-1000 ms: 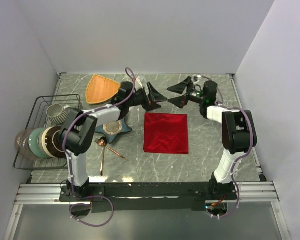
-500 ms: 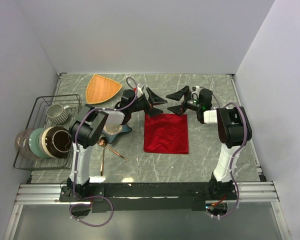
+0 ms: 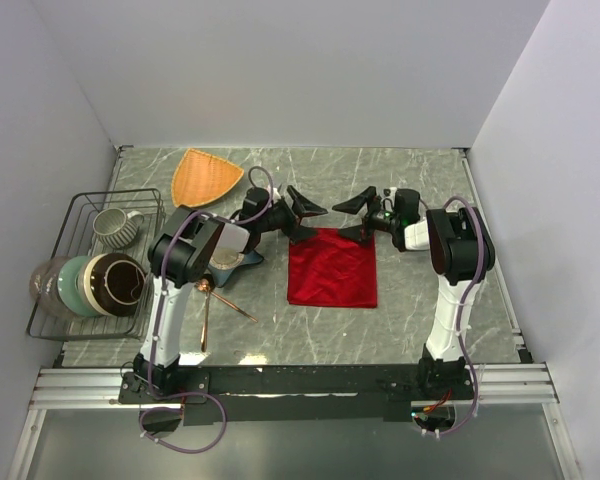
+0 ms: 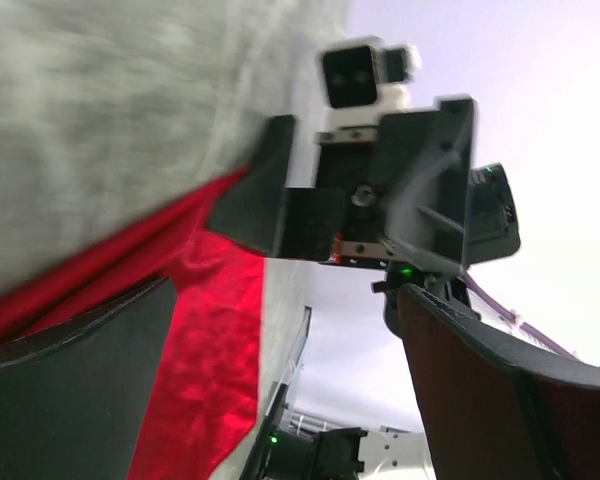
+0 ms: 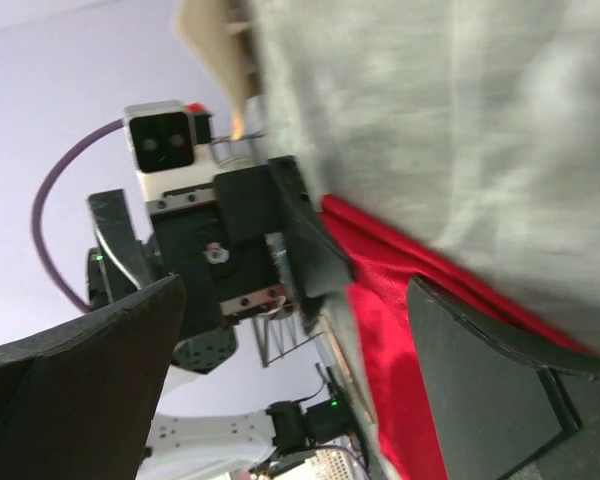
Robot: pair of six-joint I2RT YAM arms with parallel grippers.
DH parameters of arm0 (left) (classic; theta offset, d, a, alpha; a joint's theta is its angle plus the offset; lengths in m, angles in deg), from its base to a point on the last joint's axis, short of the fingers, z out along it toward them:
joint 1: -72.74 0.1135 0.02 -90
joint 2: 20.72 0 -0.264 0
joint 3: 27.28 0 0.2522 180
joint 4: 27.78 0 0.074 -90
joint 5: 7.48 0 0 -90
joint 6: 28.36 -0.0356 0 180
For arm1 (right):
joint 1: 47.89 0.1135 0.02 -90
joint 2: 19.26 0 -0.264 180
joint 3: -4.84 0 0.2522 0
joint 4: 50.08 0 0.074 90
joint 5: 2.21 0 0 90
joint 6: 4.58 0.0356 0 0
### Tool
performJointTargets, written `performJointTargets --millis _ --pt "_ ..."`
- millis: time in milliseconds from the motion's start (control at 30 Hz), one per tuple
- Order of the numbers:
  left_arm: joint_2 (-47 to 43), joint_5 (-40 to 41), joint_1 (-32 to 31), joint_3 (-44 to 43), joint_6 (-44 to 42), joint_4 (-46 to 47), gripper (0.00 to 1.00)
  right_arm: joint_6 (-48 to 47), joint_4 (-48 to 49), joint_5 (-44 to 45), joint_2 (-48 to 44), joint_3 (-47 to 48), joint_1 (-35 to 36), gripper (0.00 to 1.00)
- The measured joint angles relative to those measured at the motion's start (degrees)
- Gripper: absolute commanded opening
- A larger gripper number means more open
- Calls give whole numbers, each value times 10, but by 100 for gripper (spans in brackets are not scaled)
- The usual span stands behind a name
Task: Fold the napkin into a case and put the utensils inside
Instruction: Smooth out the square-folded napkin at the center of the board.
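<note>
The red napkin lies flat as a rectangle in the middle of the table. My left gripper is open at its far left corner, with the lower finger down by the cloth edge. My right gripper is open at the far right corner, facing the left one. In the left wrist view the napkin runs under the left gripper. In the right wrist view the napkin lies under the right gripper. Neither holds anything. The copper utensils lie left of the napkin.
A blue star-shaped dish sits beside the left arm, next to the utensils. An orange triangular plate lies at the far left. A wire rack with cups and bowls stands at the left edge.
Both grippers have come down and nearer, from beyond the napkin to its far corners, and have turned to face each other more closely. The napkin and utensils have not moved.
</note>
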Motion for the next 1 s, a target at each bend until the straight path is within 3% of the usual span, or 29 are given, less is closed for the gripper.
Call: performJointTargets --millis 700,833,1000 --pt "1 17 17 -4 -35 -59 99 -141 -91 -26 -3 38 -17 100" --pt "0 17 16 -7 -41 -66 99 -165 -128 -40 -53 23 -14 100" --pt "0 17 14 -9 -46 -71 99 -179 -163 -67 -192 -49 -6 100"
